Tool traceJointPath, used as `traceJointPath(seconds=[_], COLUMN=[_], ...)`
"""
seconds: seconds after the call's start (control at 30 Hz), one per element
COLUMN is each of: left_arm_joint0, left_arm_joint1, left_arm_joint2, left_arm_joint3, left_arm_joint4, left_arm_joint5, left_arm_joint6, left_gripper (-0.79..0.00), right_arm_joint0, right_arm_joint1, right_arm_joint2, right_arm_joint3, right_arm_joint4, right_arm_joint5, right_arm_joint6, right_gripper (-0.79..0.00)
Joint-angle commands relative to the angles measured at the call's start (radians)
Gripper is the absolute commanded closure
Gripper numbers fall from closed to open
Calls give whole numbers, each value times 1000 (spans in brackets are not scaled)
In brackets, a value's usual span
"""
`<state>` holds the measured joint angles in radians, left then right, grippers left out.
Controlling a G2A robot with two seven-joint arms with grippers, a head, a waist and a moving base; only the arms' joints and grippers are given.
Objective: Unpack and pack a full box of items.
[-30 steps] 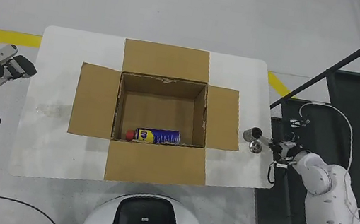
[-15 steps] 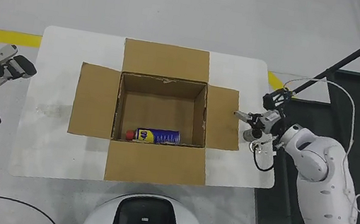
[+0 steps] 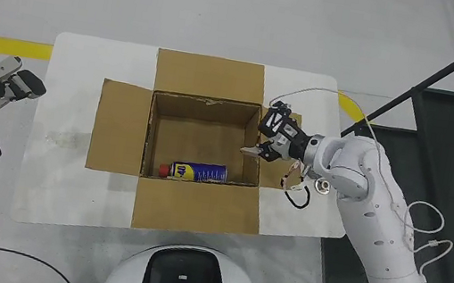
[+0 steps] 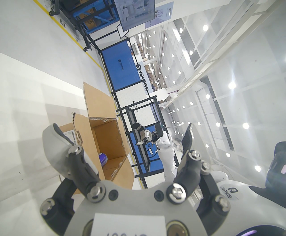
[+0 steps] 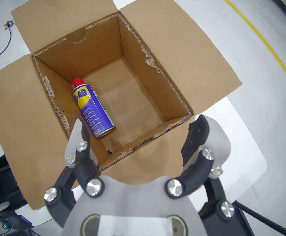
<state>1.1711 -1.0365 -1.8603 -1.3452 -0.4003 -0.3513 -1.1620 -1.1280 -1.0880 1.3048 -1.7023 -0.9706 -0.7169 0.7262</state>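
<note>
Here, the right gripper hangs over the 3 o'clock rim of the box, where the opening meets the flap on that side. Its fingers are spread wide and hold nothing. In the right wrist view, the right gripper has one finger over the box's inner corner and the other over the flap. The spray can lies on its side on the box floor beyond them. From above, the spray can rests along the 6 o'clock wall of the box, with its red cap toward 9 o'clock and its base toward 3 o'clock. It is the one item inside. All four flaps of the box are folded outward above the white table. A small silver round thing sits on the table at 3 o'clock, just beside the right arm and partly hidden by it. The left gripper is off the table's 9 o'clock edge, well apart from the box, also splayed and empty. In the left wrist view, the left gripper looks across the table at the box, where the can's base peeks over the rim. A black rack stands past the table at 3 o'clock.
</note>
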Motion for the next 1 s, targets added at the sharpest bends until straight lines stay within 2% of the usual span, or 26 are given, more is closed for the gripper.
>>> traceJointPath(seconds=[0.0,0.4,0.6,0.73,0.97], left_arm_joint0=[0,0,0,0,0], left_arm_joint1=[0,0,0,0,0], left_arm_joint2=[0,0,0,0,0], left_arm_joint3=[0,0,0,0,0], left_arm_joint4=[0,0,0,0,0], left_arm_joint5=[0,0,0,0,0], left_arm_joint6=[0,0,0,0,0], left_gripper=[-785,-785,-785,-785,-785], right_arm_joint0=[-1,14,238,422,571], right_arm_joint1=[0,-2,-37,-93,-184], right_arm_joint2=[2,-23,-254,-456,-670], right_arm_joint3=[-1,7,125,276,498], right_arm_joint4=[-1,-11,30,102,150], right_arm_joint5=[0,6,-81,-122,-117], right_arm_joint6=[-1,-1,153,213,179], right_gripper=[-785,-785,-785,-785,-785])
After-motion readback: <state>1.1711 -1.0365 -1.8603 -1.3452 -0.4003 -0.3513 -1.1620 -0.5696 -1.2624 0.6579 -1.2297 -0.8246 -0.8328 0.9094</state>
